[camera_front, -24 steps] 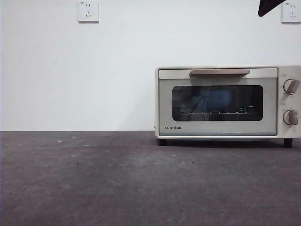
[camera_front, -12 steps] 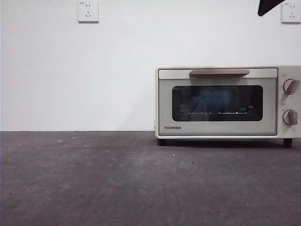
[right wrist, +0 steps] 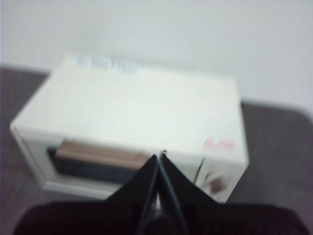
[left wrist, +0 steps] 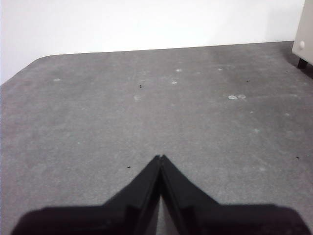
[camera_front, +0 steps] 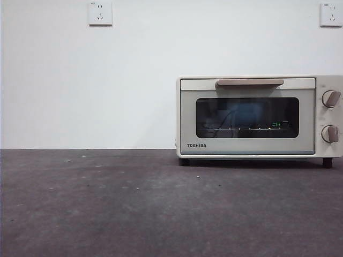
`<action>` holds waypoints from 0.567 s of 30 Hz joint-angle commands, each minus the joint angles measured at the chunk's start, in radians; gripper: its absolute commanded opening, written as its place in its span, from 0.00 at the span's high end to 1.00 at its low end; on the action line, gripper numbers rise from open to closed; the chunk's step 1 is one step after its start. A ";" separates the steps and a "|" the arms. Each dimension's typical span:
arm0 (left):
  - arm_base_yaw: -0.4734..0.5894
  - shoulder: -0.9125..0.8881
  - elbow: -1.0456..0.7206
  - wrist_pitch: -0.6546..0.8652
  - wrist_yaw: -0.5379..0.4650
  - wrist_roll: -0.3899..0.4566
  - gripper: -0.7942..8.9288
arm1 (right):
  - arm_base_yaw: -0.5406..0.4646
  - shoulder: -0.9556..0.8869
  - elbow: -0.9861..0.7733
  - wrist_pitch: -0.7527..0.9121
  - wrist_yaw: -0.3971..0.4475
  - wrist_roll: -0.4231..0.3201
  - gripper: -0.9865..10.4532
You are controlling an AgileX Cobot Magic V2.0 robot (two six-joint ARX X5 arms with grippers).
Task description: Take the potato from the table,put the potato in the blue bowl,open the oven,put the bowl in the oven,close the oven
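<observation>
The cream oven stands on the right of the dark grey table, its glass door shut under the tan handle. A dim blue form, the blue bowl, shows through the glass. The potato is hidden. My right gripper hangs shut and empty above the oven, over its front edge, in a blurred right wrist view. My left gripper is shut and empty over bare table, away from the oven's corner. Neither arm shows in the front view.
Two knobs sit on the oven's right side. A white wall rises right behind the table, with sockets high up. The table's rounded far corner shows in the left wrist view.
The black arm tip at the front view's top right corner has gone out of the picture. The oven has stayed shut and still.
</observation>
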 commanded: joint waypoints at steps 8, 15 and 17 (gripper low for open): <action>0.003 0.011 -0.010 0.007 -0.002 -0.007 0.92 | -0.069 -0.531 -0.644 0.404 0.032 -0.032 0.91; 0.003 0.018 -0.010 0.007 -0.002 -0.007 0.92 | -0.110 -0.888 -0.974 0.406 0.057 -0.011 0.91; 0.003 0.020 -0.010 0.007 -0.002 -0.007 0.92 | -0.119 -0.947 -1.043 0.419 0.057 0.013 0.91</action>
